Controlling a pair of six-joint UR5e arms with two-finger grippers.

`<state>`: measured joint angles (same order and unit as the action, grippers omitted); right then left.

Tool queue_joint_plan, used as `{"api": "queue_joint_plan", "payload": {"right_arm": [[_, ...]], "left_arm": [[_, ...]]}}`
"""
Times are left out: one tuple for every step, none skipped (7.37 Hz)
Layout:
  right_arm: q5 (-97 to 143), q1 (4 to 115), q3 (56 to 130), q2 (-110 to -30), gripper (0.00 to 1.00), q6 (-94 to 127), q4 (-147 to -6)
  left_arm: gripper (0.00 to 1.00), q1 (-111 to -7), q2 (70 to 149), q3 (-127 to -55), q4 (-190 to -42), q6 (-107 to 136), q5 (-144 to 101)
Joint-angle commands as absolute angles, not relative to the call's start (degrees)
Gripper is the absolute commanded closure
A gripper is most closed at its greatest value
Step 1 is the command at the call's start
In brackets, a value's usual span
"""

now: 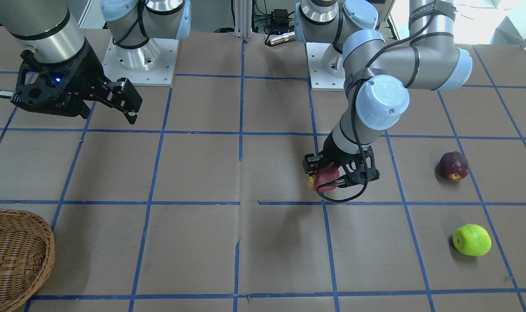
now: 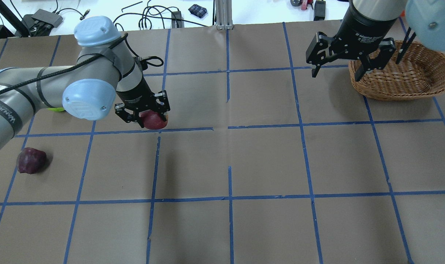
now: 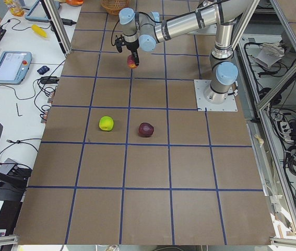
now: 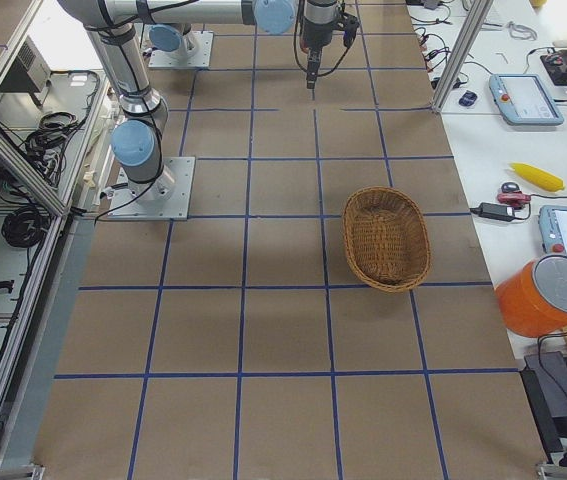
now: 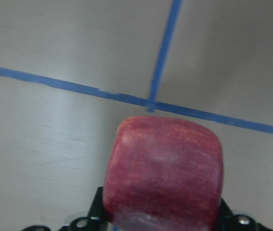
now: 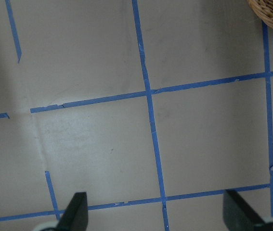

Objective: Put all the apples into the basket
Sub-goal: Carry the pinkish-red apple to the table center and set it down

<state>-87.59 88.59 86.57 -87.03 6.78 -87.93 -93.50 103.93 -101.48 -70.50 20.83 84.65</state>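
Your left tool (image 2: 143, 119) is clamped on the red apple (image 2: 154, 121) above the surface (image 2: 266, 157). Your right tool (image 2: 336, 75) hangs spread apart beside the basket (image 2: 409, 82).

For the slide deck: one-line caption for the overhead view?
Left gripper holds the red apple; right gripper hangs open by the basket; maroon apple lies on the table.

This is a robot lab: 2 arms (image 3: 189, 21) bolted on a taped desk (image 3: 148, 209), with control tablets (image 4: 528, 98), loose cables (image 3: 294, 151) and metal frame posts (image 3: 55, 26) around it.
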Motion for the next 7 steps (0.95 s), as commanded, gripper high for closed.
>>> {"api": "queue_joint_plan", "payload": {"right_arm": [[-87.3, 88.6, 86.6, -85.8, 0.0, 6.7, -88.0], [-87.3, 88.6, 86.5, -84.6, 0.0, 6.8, -88.5], [-87.3, 88.6, 86.5, -83.2, 0.0, 6.9, -90.5], [-87.4, 88.6, 86.5, -82.4, 0.0, 6.9, -91.5], [-87.5, 88.6, 86.6, -82.3, 0.0, 6.5, -91.4], [-87.4, 88.6, 86.6, -81.3, 0.0, 6.2, -91.6], [-87.4, 88.6, 86.6, -80.4, 0.0, 6.2, -92.5]], "left_arm": [[0.76, -102.1, 108.1, -98.5, -64.8, 36.2, 80.9], [0.76, -105.8, 111.6, -98.1, -60.2, 44.4, 77.0], [0.76, -108.7, 114.0, -98.0, -57.2, 46.9, 77.0], [0.76, -110.0, 115.0, -98.6, -57.2, 46.5, 77.5], [0.75, -110.2, 115.1, -99.4, -57.4, 46.2, 78.0], [0.06, -110.3, 115.7, -99.6, -57.3, 46.8, 78.0], [0.0, -110.5, 115.8, -99.7, -57.4, 46.7, 77.9]]}}
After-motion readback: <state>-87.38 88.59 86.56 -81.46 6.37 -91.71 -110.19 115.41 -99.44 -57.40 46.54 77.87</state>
